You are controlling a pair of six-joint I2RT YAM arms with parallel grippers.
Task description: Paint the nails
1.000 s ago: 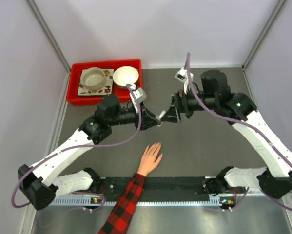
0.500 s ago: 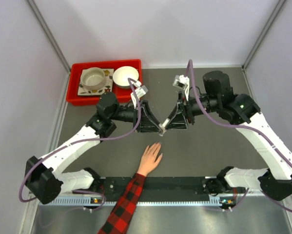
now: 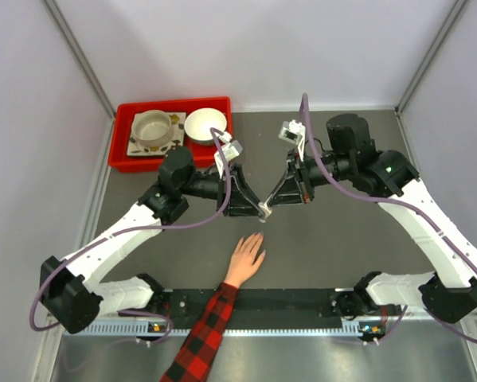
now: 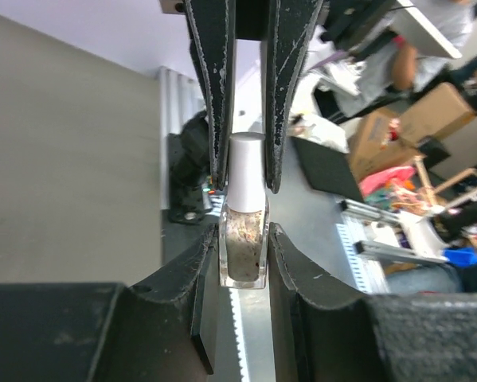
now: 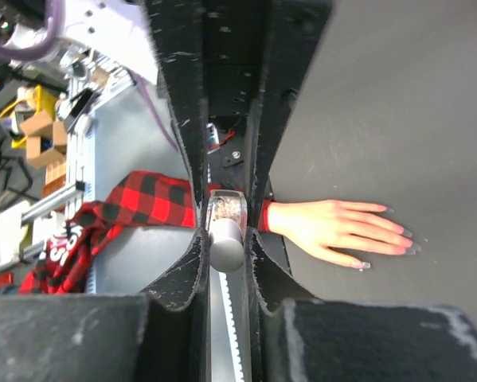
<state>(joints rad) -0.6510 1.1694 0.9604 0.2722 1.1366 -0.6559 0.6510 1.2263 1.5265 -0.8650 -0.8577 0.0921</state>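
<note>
From above, I am holding a small polish bottle in the air between the two arms, so I am judging that the step is unscrewing it. I should be turning only the right wrist around the bottle's axis and not pulling sideways. The left gripper is meeting the bottle from the left and the right gripper from the right, with both forearms reaching toward the middle, the left one level and the right one tilting down a little. The hand is lying flat on the table just below, near but apart, and the nails are pointing toward the bottle. In the left wrist view, the left fingers are pinching the glass body from both sides and the right fingers are clamping the white cap. The left pinch must be staying firm against the twist. In the right wrist view, I am seeing the cap end gripped between the right fingers, with the open hand beyond. The bottle seems to be lying more sideways than upright, so I would be raising the cap end before it is coming off.
</note>
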